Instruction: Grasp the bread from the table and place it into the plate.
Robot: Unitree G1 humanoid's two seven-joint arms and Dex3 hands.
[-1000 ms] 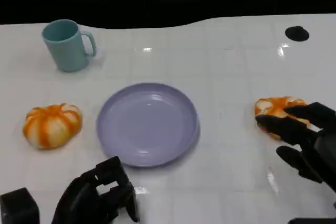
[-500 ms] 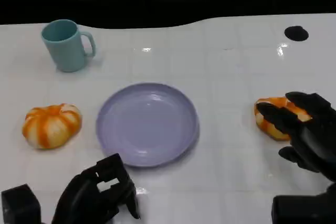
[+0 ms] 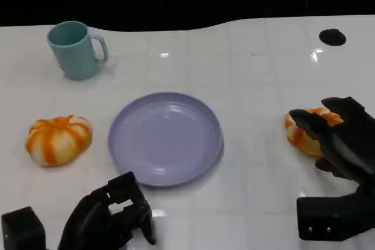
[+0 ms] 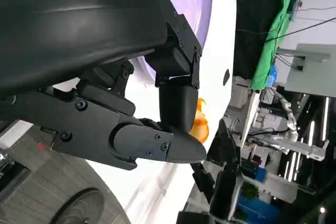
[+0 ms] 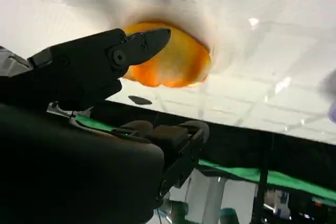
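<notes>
Right hand closing in on the bread

The right hand's fingers (image 3: 313, 124) now drape over the bread (image 3: 300, 133), lower than a second ago, apart rather than clenched; whether they grip it yet I cannot tell. The bread sits on the table (image 3: 258, 86), well right of the plate (image 3: 165, 137). The left hand (image 3: 111, 218) rests curled, empty.

Bench (image 3: 263, 74) glossy white, glare spots. Plate (image 3: 165, 137) smooth lilac, satin sheen. Mug (image 3: 74, 50) matt teal. Bread (image 3: 58, 139) shiny orange-glazed crust. Hands (image 3: 343, 141) matt black plastic.
</notes>
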